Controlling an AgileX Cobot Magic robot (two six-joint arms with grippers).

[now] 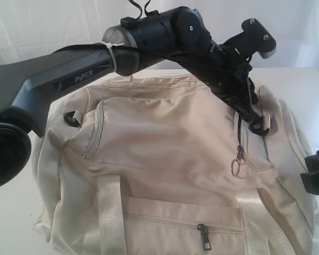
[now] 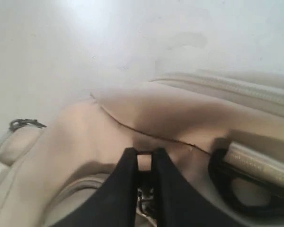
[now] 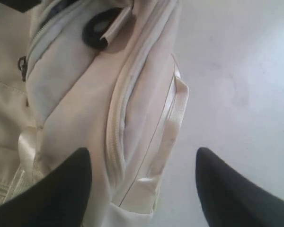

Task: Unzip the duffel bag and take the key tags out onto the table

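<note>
Duffel bag (image 1: pixel 165 138) sits partly unzipped on the desk (image 3: pixel 236 71); no key tags in sight.
Left tool (image 2: pixel 144 151) is pinched narrow on a metal zipper pull (image 2: pixel 143 204): I'd draw steadily along the zipper. Right tool (image 3: pixel 142 152) hangs wide beside the bag's end, free to brace it.

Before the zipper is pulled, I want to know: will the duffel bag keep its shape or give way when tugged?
Probably floppy: the duffel bag creases and dips on top, so it may bunch toward a pull. It could also slide on the smooth white table unless the open right gripper steadies it.
</note>
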